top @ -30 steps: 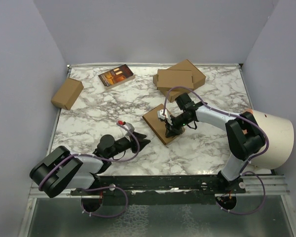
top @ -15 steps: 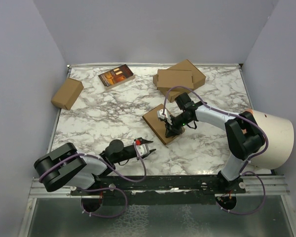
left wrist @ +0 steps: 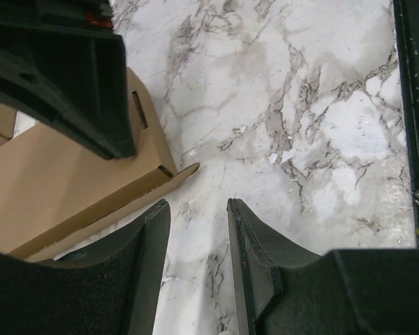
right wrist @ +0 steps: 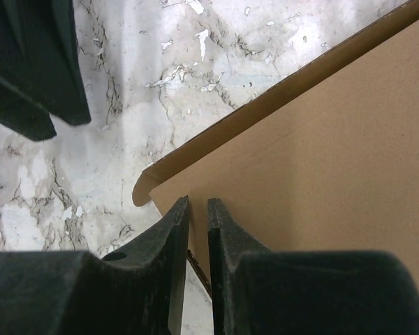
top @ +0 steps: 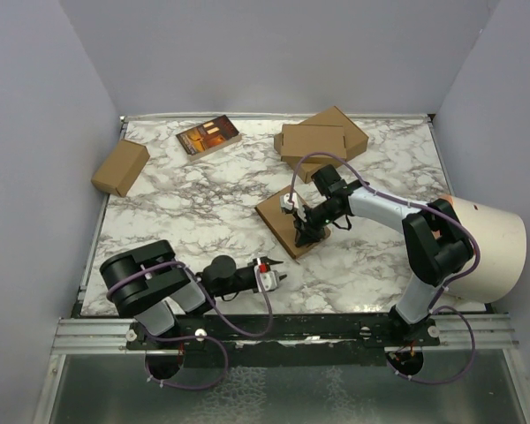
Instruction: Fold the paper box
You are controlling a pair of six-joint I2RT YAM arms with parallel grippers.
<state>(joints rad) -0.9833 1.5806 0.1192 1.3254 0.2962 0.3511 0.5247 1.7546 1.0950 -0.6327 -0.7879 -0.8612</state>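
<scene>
The paper box [top: 279, 221] lies flat and closed on the marble near the table's middle, a thin brown cardboard mailer. My right gripper [top: 306, 233] bears down on its near right corner. In the right wrist view its jaws [right wrist: 197, 201] stand a narrow slit apart, astride the edge of the box [right wrist: 321, 160], with the box's edge and a bit of marble showing in the gap. My left gripper [top: 279, 278] is low over the marble just in front of the box, open, with bare table between its fingers [left wrist: 199, 206]. The box's front corner [left wrist: 63, 181] lies just right of them.
A stacked pair of folded brown boxes [top: 322, 137] sits at the back right. A small carton [top: 120, 167] is at the far left, and a dark printed book [top: 208, 137] at the back. A big white cylinder [top: 490, 252] stands at the right edge. The black front rail [left wrist: 413, 105] runs beside the left gripper.
My left arm has swung right along the table's front edge and now points at the box's near corner. The right gripper stayed on the box, its jaws parting slightly.
</scene>
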